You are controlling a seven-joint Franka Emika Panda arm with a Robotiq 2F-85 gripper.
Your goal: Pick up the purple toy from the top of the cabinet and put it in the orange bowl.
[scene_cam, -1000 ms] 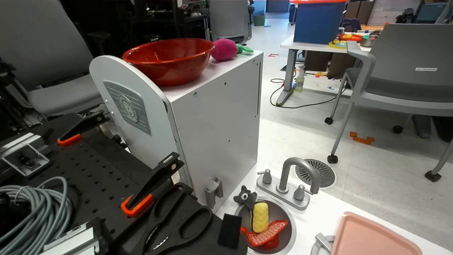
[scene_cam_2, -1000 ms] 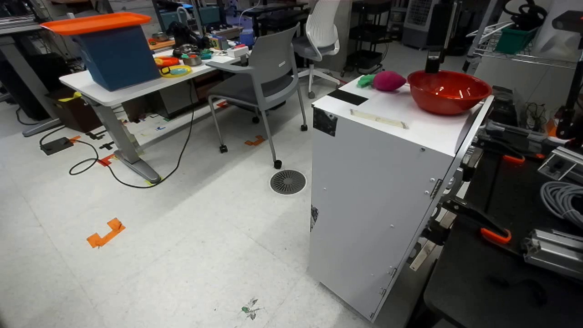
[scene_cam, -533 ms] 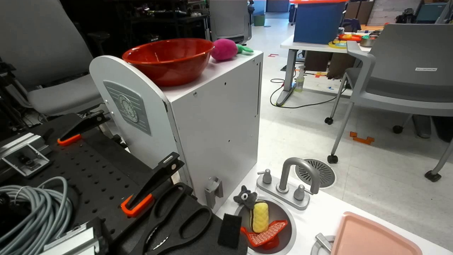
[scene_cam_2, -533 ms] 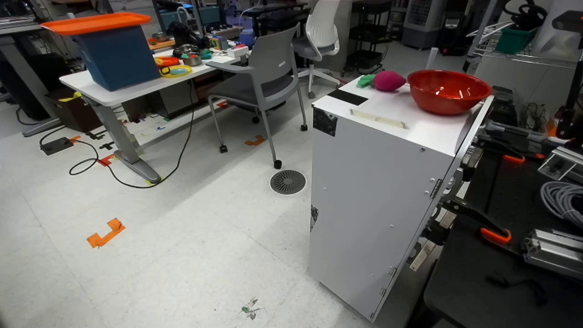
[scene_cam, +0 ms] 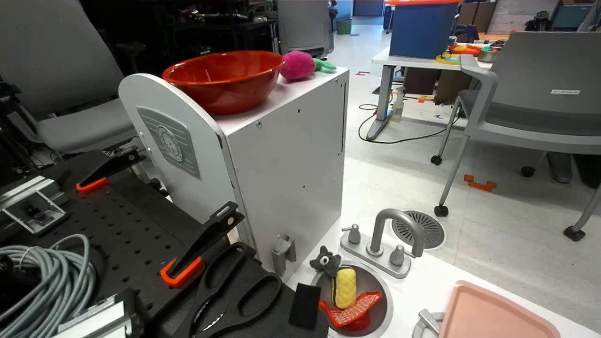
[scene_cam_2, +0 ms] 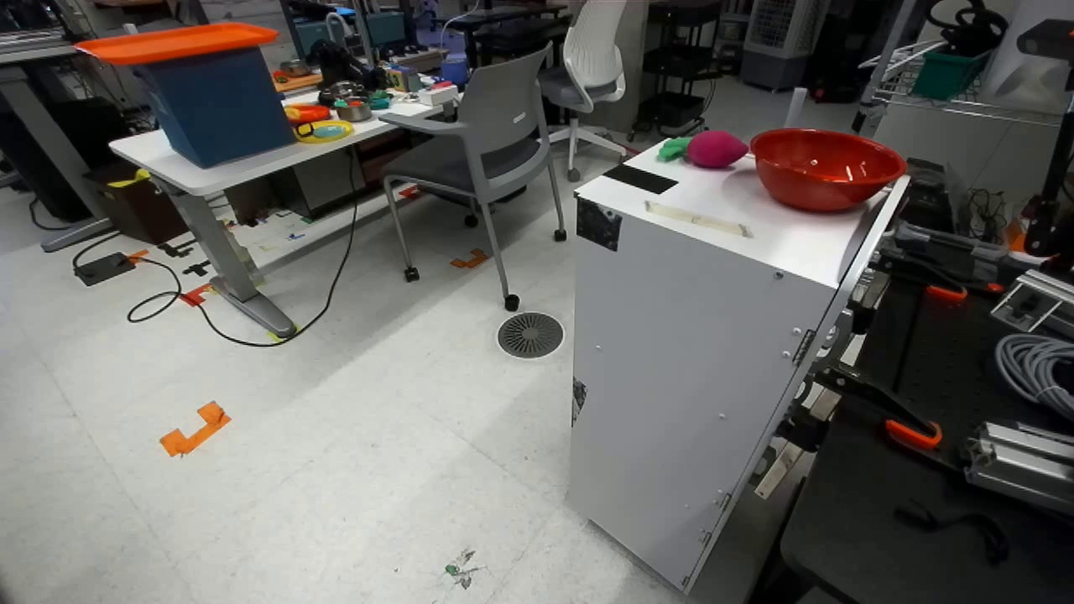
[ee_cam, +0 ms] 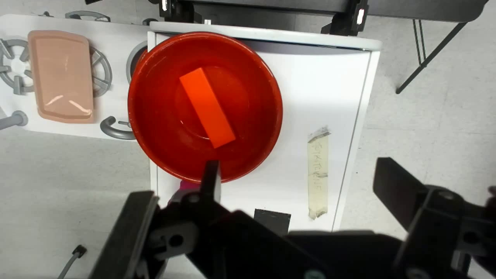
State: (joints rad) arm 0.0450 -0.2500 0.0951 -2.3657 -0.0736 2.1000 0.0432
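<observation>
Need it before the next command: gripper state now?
Gripper: open, fingers wide apart in the wrist view, holding nothing.

The green-tipped purple toy (scene_cam: 297, 65) lies just beside the orange bowl (scene_cam: 242, 96) atop the white cabinet (scene_cam: 291, 159).

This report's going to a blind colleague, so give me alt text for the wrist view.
Seen from above, a round red-orange bowl holding a bright orange block sits on the white cabinet. A magenta sliver of the purple toy shows at the bowl's lower edge; the open black claw spans the bottom of the view.
</observation>
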